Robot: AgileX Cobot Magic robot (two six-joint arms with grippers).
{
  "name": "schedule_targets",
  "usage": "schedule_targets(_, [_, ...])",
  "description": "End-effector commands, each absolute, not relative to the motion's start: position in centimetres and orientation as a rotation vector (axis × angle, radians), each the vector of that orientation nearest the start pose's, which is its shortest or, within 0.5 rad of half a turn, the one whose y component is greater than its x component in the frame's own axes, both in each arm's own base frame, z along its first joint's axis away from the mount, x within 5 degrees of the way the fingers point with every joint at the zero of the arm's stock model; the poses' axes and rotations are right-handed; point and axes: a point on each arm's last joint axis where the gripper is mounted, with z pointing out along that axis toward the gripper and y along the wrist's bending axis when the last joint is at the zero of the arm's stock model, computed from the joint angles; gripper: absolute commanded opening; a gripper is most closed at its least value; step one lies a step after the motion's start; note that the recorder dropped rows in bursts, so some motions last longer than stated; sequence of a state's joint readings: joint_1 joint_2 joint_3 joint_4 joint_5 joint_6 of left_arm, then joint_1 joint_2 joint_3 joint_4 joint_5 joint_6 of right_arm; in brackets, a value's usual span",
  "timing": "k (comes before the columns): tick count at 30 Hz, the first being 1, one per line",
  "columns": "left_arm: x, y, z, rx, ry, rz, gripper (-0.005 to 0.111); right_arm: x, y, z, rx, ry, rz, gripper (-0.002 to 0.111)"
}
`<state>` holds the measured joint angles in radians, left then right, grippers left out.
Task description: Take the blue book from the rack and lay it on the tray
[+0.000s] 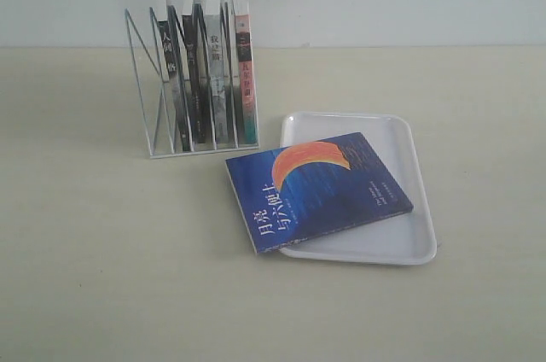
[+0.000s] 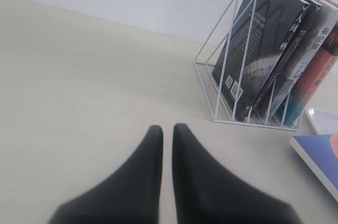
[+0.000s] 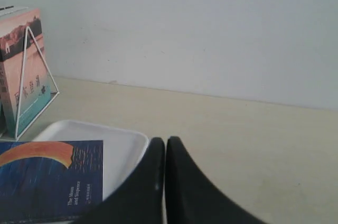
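Blue book point(image 1: 317, 191) seemingly flat on tray point(image 1: 401, 244)

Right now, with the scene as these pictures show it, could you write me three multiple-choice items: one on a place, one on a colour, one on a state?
1. Where is the blue book?
A. On the tray, one corner past its rim
B. Under it
C. In a box

2. What colour is the moon on its cover?
A. Green
B. Orange
C. White

3. How is the right gripper?
A. Wide open
B. Shut on the book
C. Shut, holding nothing

Answers:
1 A: the exterior view shows it flat on the tray, a corner over the edge.
2 B: the crescent is orange on blue.
3 C: the right wrist view shows its fingers together, with nothing between them.
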<state>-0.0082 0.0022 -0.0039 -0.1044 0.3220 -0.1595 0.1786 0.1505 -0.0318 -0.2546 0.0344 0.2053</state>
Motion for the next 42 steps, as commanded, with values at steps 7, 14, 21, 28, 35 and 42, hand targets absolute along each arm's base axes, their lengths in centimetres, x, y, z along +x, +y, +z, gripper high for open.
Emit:
schedule_targets(7, [5.4,-0.4,18.5,-0.196,1.789,-0.220,0.006,6.6,1.1,20.4,-0.171,1.621,0.099,0.000])
schedule_targets(14, [5.4,-0.4,18.5,-0.196,1.789,-0.220,0.006,6.1,1.0,20.5,-0.143,1.593,0.124,0.000])
schedule_targets(21, [5.4,-0.4,18.5,-0.196,1.789,-0.220,0.006,5.5,1.0,19.5,-0.116,1.681,0.157,0.000])
schedule_targets(28, [5.4,-0.4,18.5,-0.196,1.789,-0.220,0.006,5.3,0.9,18.4,-0.126,1.807,0.149,0.000])
schedule_targets(35, [5.4,-0.4,18.5,-0.196,1.789,-0.220,0.006,5.3,0.9,18.2,-0.130,1.826,0.145,0.000])
schedule_targets(42, [5.4,-0.4,18.5,-0.196,1.789,-0.220,0.006,5.3,0.6,18.2,-0.076,1.830,0.103,0.000])
